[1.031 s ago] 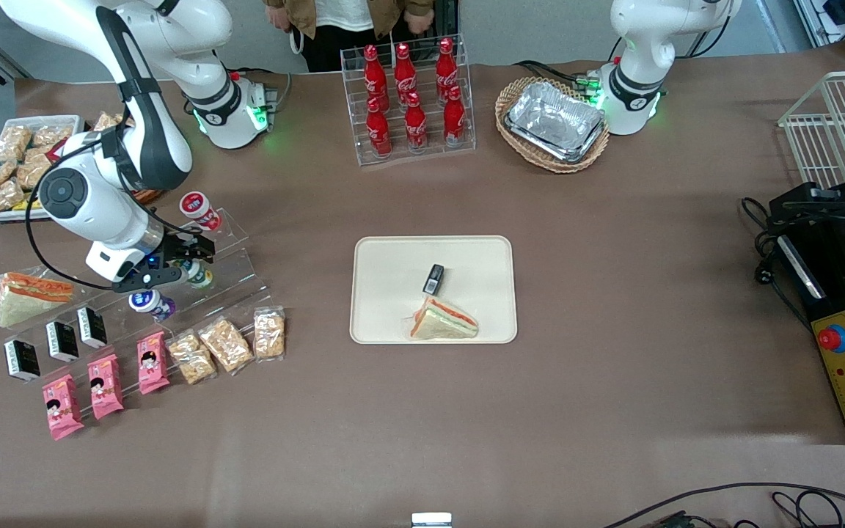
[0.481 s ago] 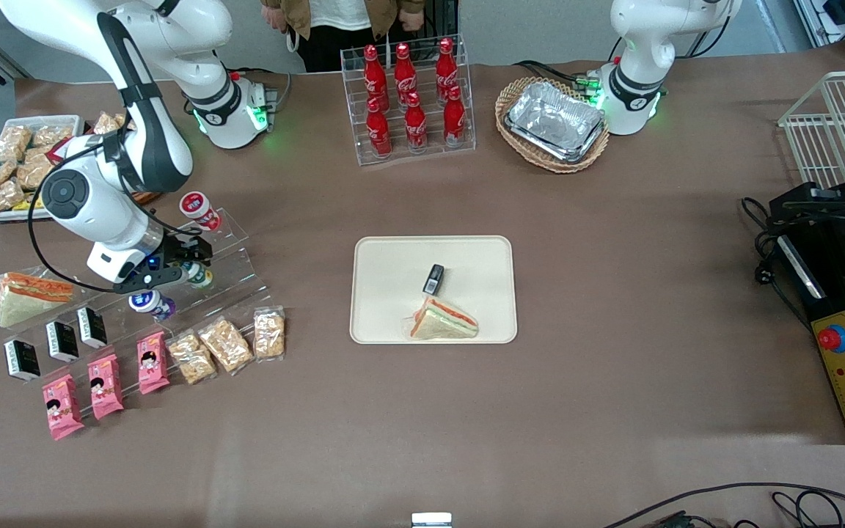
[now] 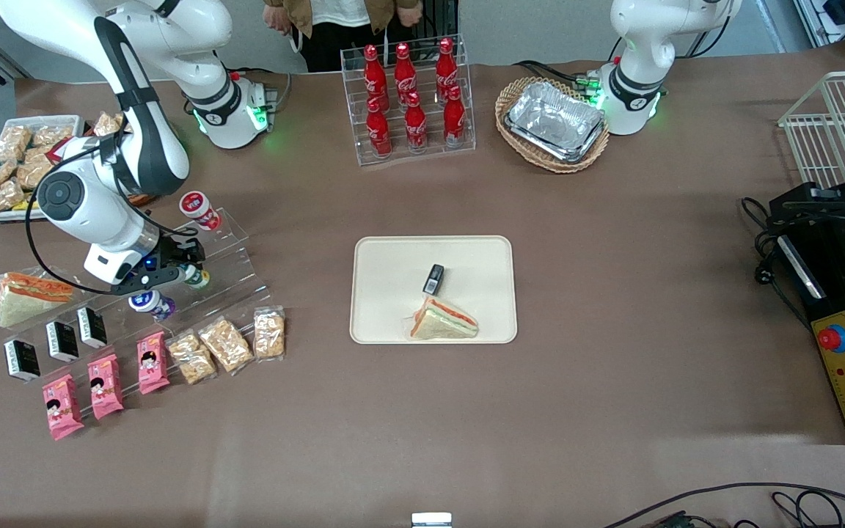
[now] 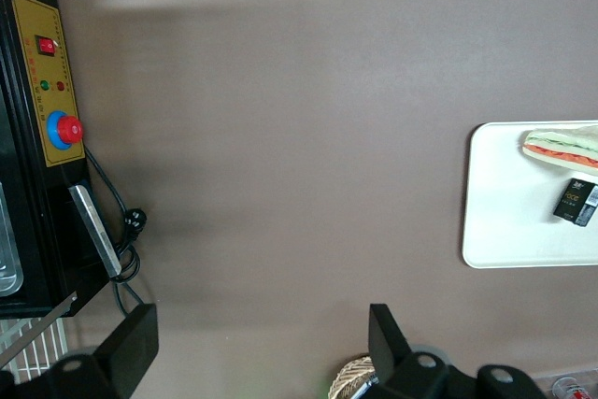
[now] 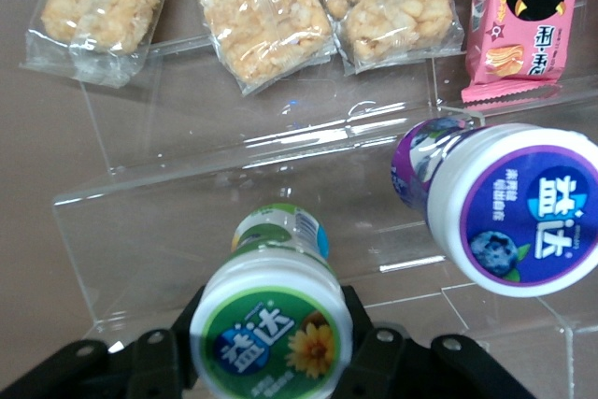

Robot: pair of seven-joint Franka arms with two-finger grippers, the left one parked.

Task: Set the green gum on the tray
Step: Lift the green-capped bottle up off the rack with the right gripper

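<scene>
Gripper: the gripper (image 3: pixel 186 268) is at the clear stepped rack (image 3: pixel 235 264) toward the working arm's end of the desk (image 3: pixel 613 293); its black fingers (image 5: pixel 360 348) are clamped on either side of the green gum.
Green gum: the green gum (image 5: pixel 271 329) sits between those fingers, its dark-green top with white label facing the wrist camera; in the front view it shows at the gripper's tip (image 3: pixel 197 277), over the rack's middle step.
Blue-topped canister: the blue-topped canister (image 5: pixel 509 207) lies just beside the green gum, on the step nearer the front camera (image 3: pixel 150 303).
Orange-topped canister: the orange-topped canister (image 3: pixel 199 210) stands on the highest step, farther from the front camera.
Tray: the tray (image 3: pixel 393 264) lies mid-desk, well apart from the gripper; it carries a wrapped sandwich (image 3: pixel 443 321) and a small black packet (image 3: pixel 433 279).
Snack bags: clear snack bags (image 5: pixel 257 11) and pink packets (image 3: pixel 103 385) lie on the rack's step nearest the front camera.
</scene>
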